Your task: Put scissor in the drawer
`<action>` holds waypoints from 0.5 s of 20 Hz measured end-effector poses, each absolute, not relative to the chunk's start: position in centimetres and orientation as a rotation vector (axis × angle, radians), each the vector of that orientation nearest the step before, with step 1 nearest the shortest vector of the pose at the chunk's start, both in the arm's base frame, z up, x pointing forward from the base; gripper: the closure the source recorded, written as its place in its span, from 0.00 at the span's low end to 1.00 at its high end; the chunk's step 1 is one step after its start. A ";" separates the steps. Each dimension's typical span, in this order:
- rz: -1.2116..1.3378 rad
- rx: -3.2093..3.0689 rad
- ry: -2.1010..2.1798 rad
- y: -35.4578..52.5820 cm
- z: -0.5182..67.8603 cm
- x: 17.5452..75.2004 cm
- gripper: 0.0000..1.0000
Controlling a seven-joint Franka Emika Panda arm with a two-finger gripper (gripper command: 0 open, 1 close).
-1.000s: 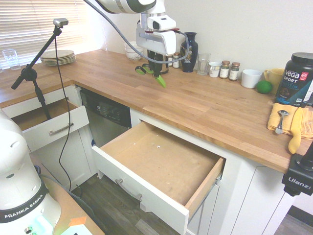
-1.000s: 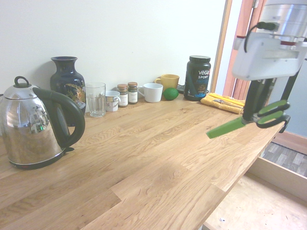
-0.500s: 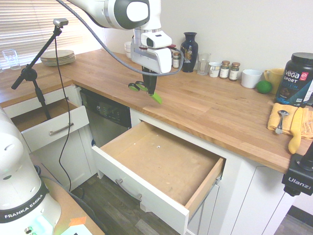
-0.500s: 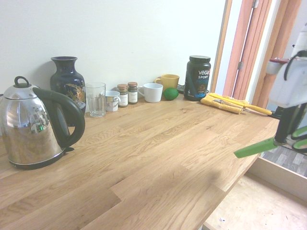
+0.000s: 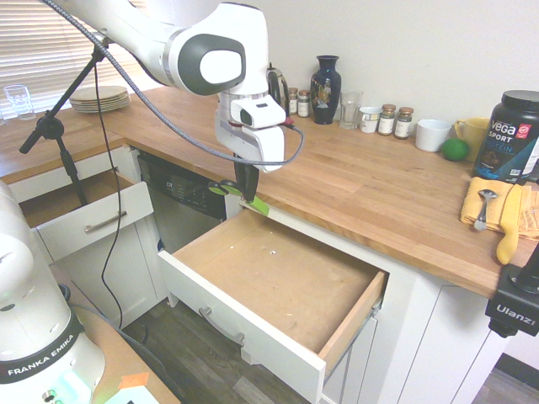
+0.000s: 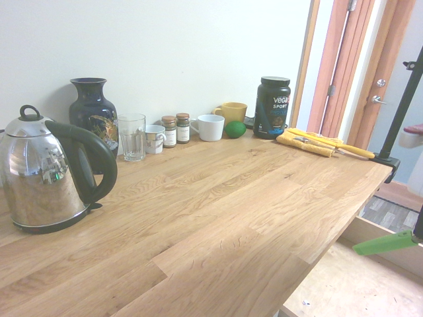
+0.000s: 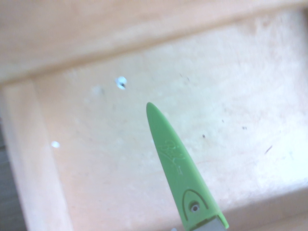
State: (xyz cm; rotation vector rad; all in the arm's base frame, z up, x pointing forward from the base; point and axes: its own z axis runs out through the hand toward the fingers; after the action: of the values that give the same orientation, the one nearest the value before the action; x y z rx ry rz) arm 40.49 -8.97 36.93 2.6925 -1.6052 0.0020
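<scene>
my hand (image 5: 246,195) points straight down over the bare-wood drawer (image 5: 278,278), clenched on the smooth green scissor (image 5: 240,195).

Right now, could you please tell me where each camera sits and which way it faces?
First exterior view: high before the counter; white arm, gripper holding lime-green scissor over wide light-wood drawer.
Second exterior view: countertop level, along the wooden counter; scissor at right edge.
Wrist view: straight down into drawer.
Shared: scissor, drawer.
</scene>
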 end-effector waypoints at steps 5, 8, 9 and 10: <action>0.056 2.745 -1.547 -9.5 31.2 41.2 1.00; 0.038 2.749 -1.546 -10.4 26.8 41.8 1.00; 0.030 2.745 -1.553 -10.8 25.6 41.9 1.00; 0.017 2.738 -1.564 -11.2 24.5 42.1 1.00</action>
State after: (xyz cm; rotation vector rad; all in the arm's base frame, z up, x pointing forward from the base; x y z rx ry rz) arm 42.11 -11.16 24.53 2.7377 -1.5638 0.0168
